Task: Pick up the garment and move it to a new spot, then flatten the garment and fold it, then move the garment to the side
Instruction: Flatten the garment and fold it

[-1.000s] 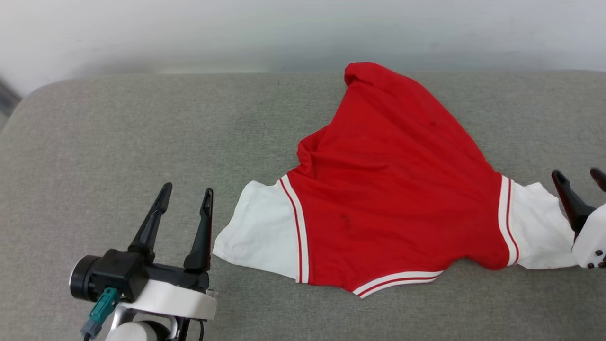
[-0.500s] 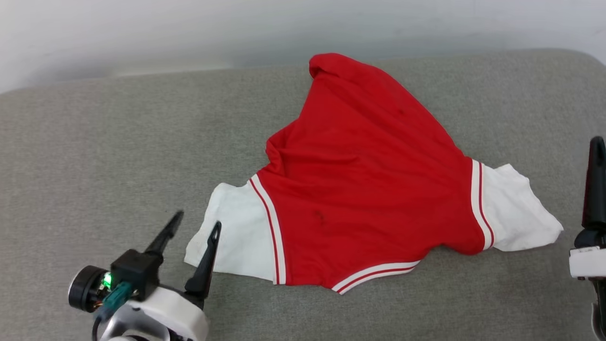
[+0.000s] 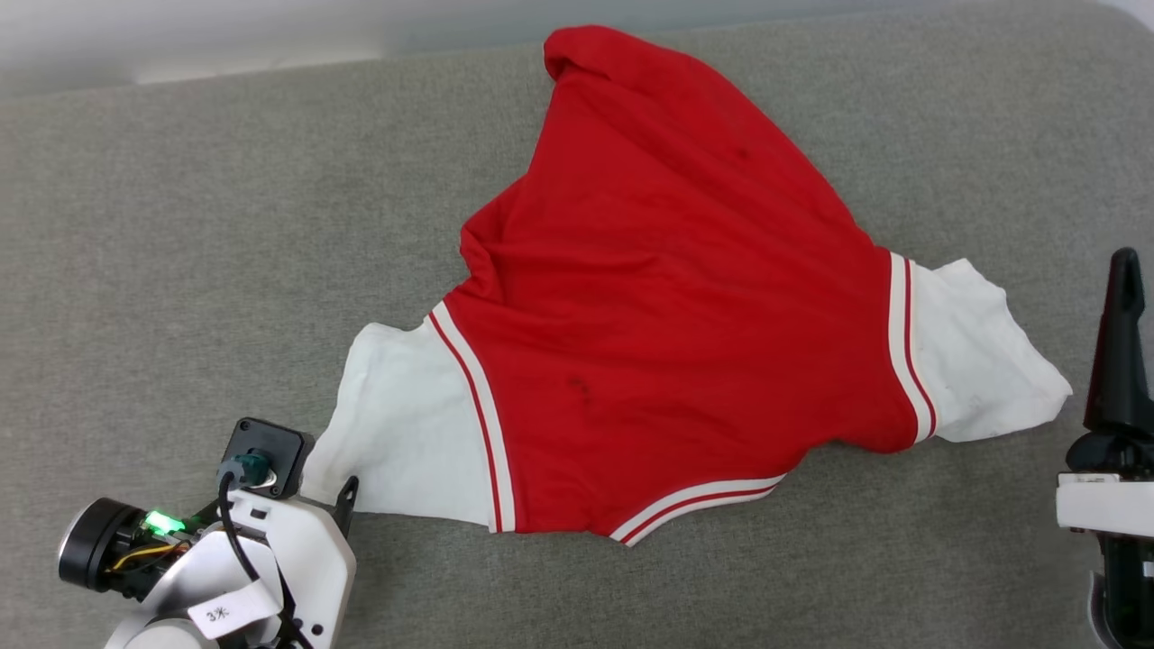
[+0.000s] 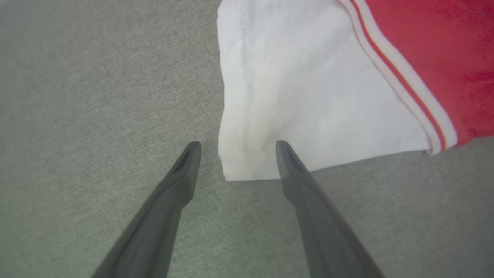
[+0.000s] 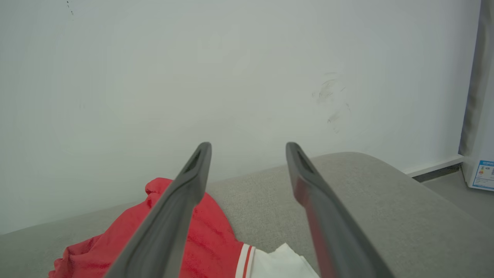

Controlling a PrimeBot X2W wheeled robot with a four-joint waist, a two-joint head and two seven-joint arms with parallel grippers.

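Note:
The garment [image 3: 667, 306], a red jersey with white short sleeves and red-white striped trim, lies spread on the grey cushion [image 3: 180, 270] with its plain side up. My left gripper [image 4: 237, 148] is open and tipped down over the near corner of the left sleeve [image 4: 308, 100]. That corner lies between the two fingers; in the head view one fingertip [image 3: 348, 498] shows at the sleeve's edge. My right gripper [image 3: 1121, 270] stands upright just right of the right sleeve [image 3: 978, 361], apart from it. In the right wrist view it [image 5: 248, 146] is open and holds nothing, with the garment [image 5: 208, 239] below.
A pale wall [image 5: 231, 69] rises right behind the cushion's far edge. The cushion's rounded right end [image 5: 386, 181] drops to the floor, where a white object with a blue label [image 5: 484, 173] stands. Bare grey fabric stretches left of the garment.
The head camera has tilted down and closer. My left gripper has tipped forward onto the left sleeve's corner. My right gripper has drawn back off the right sleeve to its right side.

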